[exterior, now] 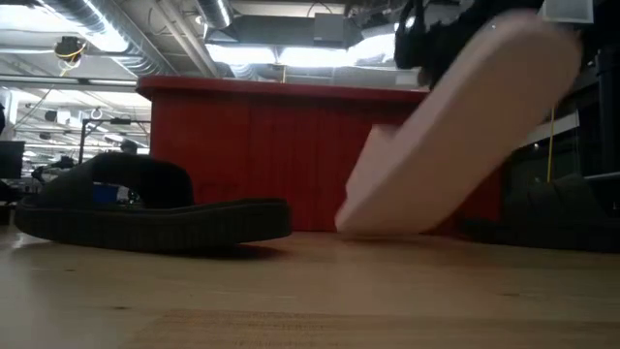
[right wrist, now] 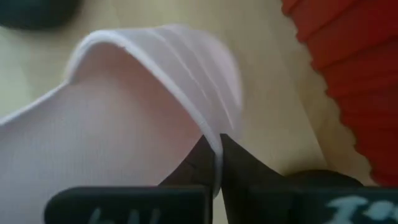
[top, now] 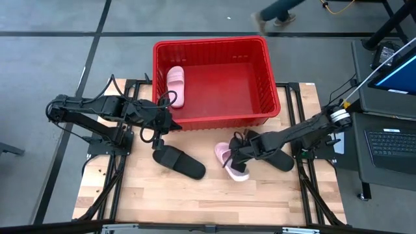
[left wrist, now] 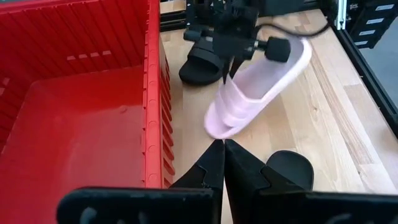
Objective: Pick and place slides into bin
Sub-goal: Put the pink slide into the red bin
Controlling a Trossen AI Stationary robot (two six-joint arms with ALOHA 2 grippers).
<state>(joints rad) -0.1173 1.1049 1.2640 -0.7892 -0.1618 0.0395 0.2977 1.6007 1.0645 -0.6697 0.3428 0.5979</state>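
The wooden table (top: 130,195) is carrying the red bin (top: 260,62) at its far edge, with one pink slide (top: 176,85) lying inside at the bin's left end. The right gripper (top: 236,153) is pinching the strap edge of the second pink slide (top: 235,167) in front of the bin — heel tilted up, toe touching the wood in the low view. One black slide (top: 179,162) is lying flat near the left arm, another black slide (top: 276,158) is sitting under the right arm. The left gripper (top: 171,123) is hovering by the bin's front-left corner, fingers closed together, holding nothing.
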